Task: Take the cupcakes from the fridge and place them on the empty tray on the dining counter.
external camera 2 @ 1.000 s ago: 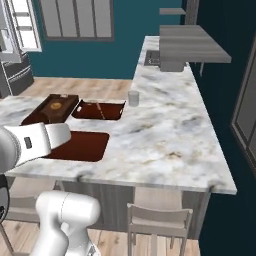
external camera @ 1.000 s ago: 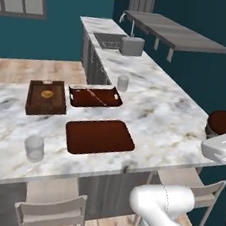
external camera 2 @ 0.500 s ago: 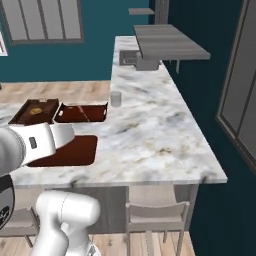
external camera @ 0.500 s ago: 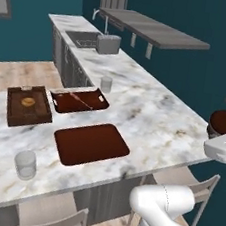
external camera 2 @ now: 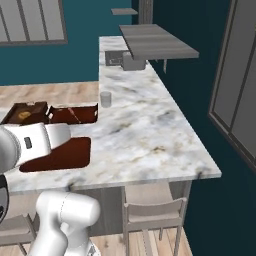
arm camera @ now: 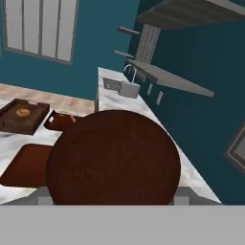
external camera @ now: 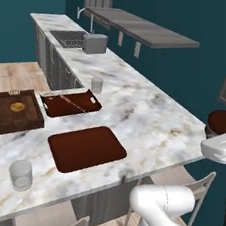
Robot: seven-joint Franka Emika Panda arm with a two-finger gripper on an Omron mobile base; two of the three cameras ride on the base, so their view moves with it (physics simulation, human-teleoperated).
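- Find the empty tray (external camera: 86, 148) flat on the dining counter (external camera: 153, 125), front left, bare.
- At far right, note the cupcake (external camera: 223, 122) held in the gripper (arm camera: 113, 198), jaws closed around its sides.

One round dark brown cupcake (arm camera: 114, 158) was seen close up in the hand view and at the right edge of the left base view. Three trays were counted on the white-grey veined marble worktop (external camera: 149, 120): one flat dark reddish-brown rectangular tray with rounded corners (external camera: 86, 148), one handled reddish-brown tray with a raised rim (external camera: 69, 104) and one deep-walled dark wooden box tray (external camera: 18, 111). Two clear drinking glasses were counted, one near the front edge (external camera: 21, 175) and one farther back (external camera: 96, 85). One grey toaster (external camera: 95, 44), one sink (external camera: 68, 38) and two long grey wall shelves (external camera: 141, 27) were counted.
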